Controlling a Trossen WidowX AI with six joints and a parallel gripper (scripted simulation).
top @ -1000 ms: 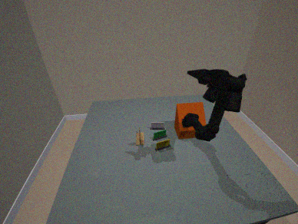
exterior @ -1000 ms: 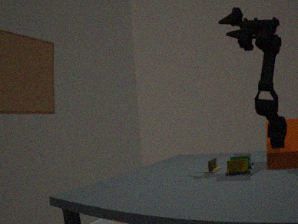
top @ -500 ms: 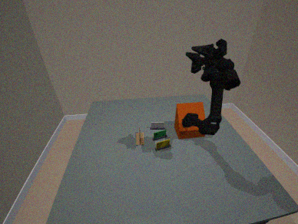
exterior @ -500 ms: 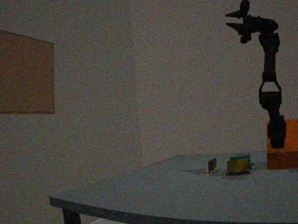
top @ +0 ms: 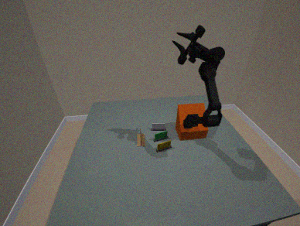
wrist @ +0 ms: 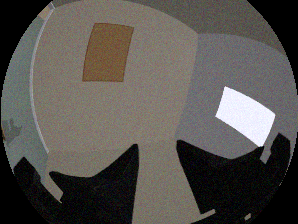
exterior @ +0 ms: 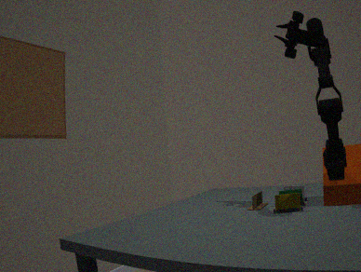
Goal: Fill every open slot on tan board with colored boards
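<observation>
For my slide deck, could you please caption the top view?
Black robot arm raises its open end effector above three upright colored boards and a standing tan board.

Orange block [top: 191,112] [exterior: 353,193] on table [top: 116,186] [exterior: 186,233]
</observation>
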